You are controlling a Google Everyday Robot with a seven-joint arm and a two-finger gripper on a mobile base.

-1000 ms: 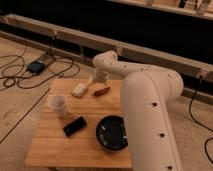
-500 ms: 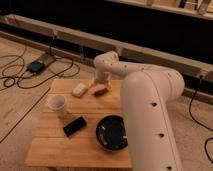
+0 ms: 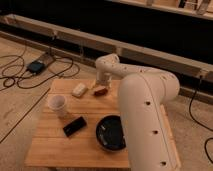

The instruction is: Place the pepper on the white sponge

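The reddish-brown pepper (image 3: 100, 91) lies on the wooden table (image 3: 60, 145) near its far edge. The off-white sponge (image 3: 79, 90) lies just left of it, a small gap between them. My gripper (image 3: 101, 82) hangs at the end of the white arm (image 3: 145, 100), directly above and behind the pepper, close to it.
A white cup (image 3: 57, 105) stands at the table's left. A flat black device (image 3: 74, 126) lies in front of it. A black round dish (image 3: 111, 133) sits at the front right beside the arm. Cables and a small box (image 3: 36, 66) lie on the floor at left.
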